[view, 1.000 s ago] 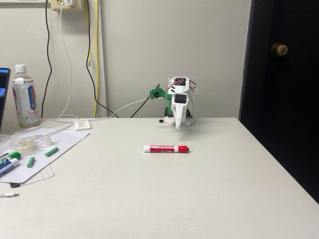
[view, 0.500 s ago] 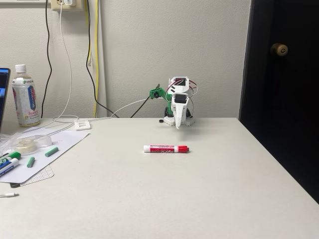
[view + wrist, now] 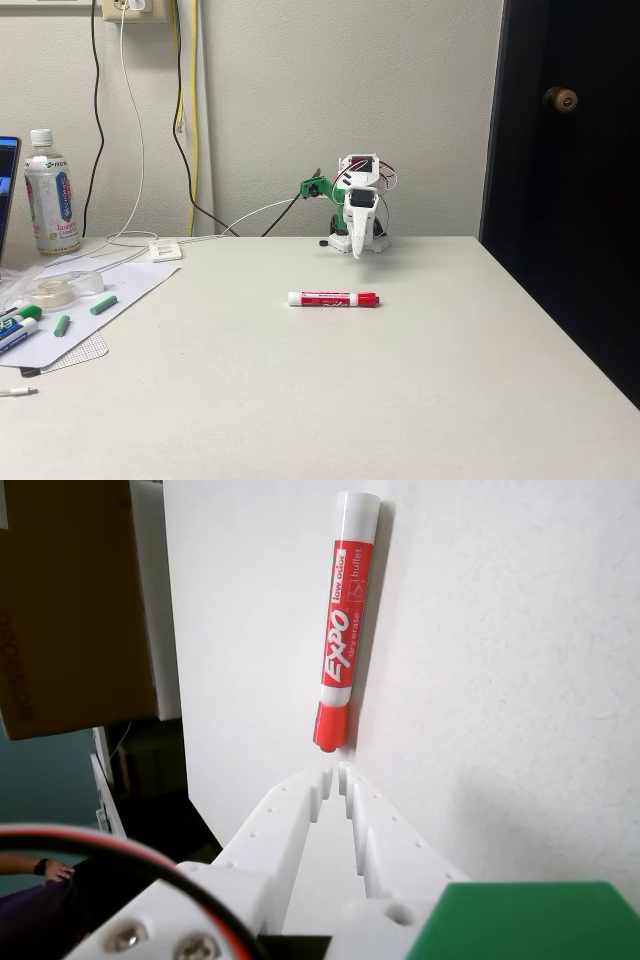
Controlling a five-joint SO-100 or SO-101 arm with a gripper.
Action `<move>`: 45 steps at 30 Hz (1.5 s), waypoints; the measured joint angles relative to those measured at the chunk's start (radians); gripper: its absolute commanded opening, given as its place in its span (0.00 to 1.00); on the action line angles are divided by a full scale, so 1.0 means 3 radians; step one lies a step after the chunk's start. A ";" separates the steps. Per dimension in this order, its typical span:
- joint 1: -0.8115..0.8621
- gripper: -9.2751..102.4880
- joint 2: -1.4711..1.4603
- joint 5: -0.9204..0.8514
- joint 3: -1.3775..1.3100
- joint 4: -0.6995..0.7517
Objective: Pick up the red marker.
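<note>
White tabletop (image 3: 420, 400): red marker (image 3: 334, 298) lies untouched ahead; gripper (image 3: 335, 773) is pressed together, so it could be knocked rolling unless spread.

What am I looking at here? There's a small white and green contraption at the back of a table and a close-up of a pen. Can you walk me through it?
The contraption is a small robot arm standing at the far edge of a table. One picture comes from a camera that stands still across the table. The close-up comes from a camera riding on the arm's wrist, looking past its white gripper, whose jaws are nearly together and hold nothing. Just beyond them lies the red marker, an Expo dry-erase pen, flat on the table in front of the arm. On the left in the fixed view are a drink bottle, papers and other markers.
</note>
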 measured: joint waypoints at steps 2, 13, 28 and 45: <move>0.0000 0.08 0.0000 0.0000 0.0000 0.0000; 0.0000 0.08 0.0000 0.0005 -0.0046 0.0061; 0.0312 0.09 -0.0409 0.0061 -0.1253 0.0757; 0.0552 0.17 -0.2935 0.0031 -0.3661 0.1580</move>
